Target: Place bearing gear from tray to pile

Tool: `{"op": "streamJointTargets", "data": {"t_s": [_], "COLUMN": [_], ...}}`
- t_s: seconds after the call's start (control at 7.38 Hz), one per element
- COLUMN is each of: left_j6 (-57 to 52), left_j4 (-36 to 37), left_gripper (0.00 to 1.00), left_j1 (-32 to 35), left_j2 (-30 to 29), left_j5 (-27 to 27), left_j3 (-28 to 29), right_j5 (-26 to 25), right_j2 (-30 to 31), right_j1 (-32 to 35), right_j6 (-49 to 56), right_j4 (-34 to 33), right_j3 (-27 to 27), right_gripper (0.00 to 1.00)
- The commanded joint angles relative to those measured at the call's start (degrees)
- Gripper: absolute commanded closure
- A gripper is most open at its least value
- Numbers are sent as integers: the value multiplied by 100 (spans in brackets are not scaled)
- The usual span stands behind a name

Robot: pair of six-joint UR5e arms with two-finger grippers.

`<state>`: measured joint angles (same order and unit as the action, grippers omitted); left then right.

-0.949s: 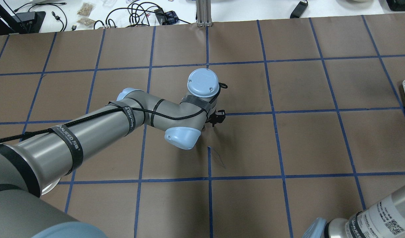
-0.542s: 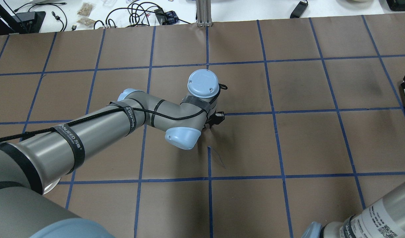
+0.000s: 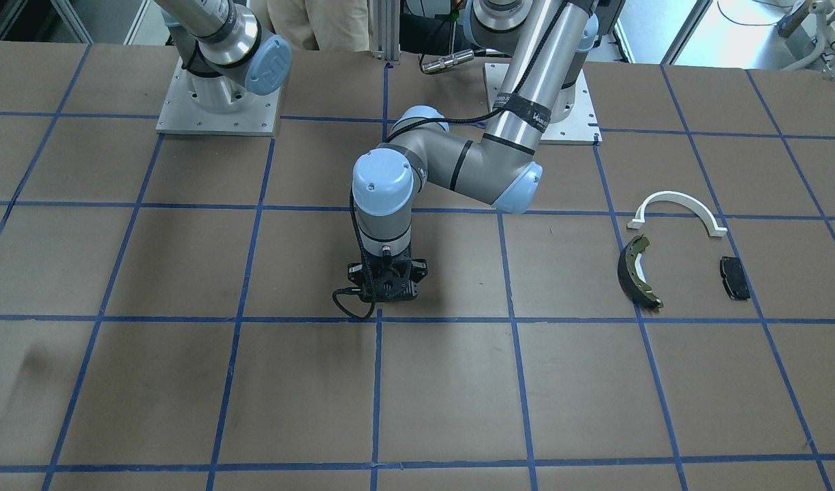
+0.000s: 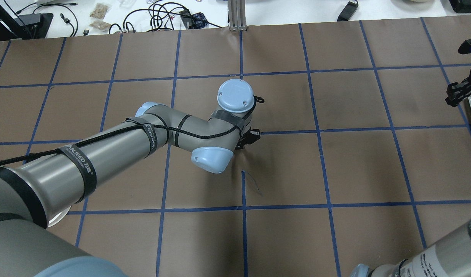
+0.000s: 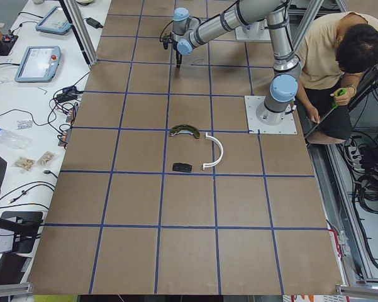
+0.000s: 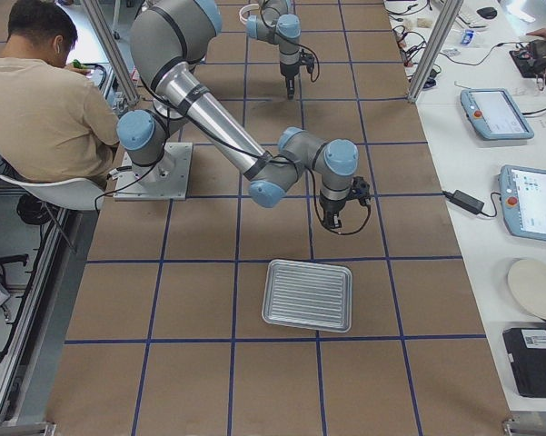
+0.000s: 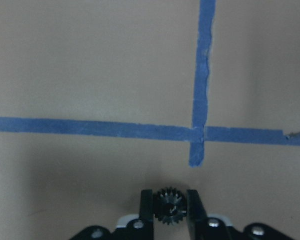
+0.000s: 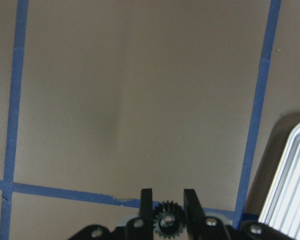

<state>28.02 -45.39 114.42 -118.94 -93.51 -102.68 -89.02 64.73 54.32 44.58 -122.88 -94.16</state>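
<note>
My right gripper (image 8: 168, 196) is shut on a small dark bearing gear (image 8: 168, 220) with a pale hub. It hangs over the table just beside the ribbed metal tray (image 6: 307, 295), which looks bare, and shows at the overhead view's right edge (image 4: 461, 91). My left gripper (image 7: 169, 196) points down at mid-table (image 3: 386, 290), its fingers close on either side of a similar small toothed gear (image 7: 169, 207). The pile lies apart on the robot's left: a white half-ring (image 3: 676, 203), a dark brake shoe (image 3: 636, 273) and a black pad (image 3: 734, 277).
The table is brown paper with a blue tape grid. The tray's corner shows in the right wrist view (image 8: 289, 180). A seated person (image 6: 45, 100) is behind the robot bases. Tablets and cables lie on the white bench (image 6: 500, 113) beyond the far edge.
My right gripper has come into the overhead view at the right edge and moved left, away from the tray. My left gripper has barely shifted.
</note>
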Motion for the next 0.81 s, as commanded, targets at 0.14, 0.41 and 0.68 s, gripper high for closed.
{"op": "streamJointTargets", "data": {"t_s": [0.14, 0.41, 0.68], "left_j6": [-442, -1583, -3120], "left_j4": [-1785, -4144, -5029], "left_gripper": [100, 100, 100], "left_j1": [-453, -1208, -2182], "left_j2": [623, 950, 1397], "left_j5": [96, 79, 44], "left_j3": [980, 2221, 2340], "right_j5": [51, 95, 104], "right_j2": [39, 303, 321], "right_j1": [279, 1050, 2244], "right_j6": [-421, -1804, -3254], "right_j4": [62, -103, -385], "right_j3": [-154, -820, -972], "right_gripper": [90, 92, 93]}}
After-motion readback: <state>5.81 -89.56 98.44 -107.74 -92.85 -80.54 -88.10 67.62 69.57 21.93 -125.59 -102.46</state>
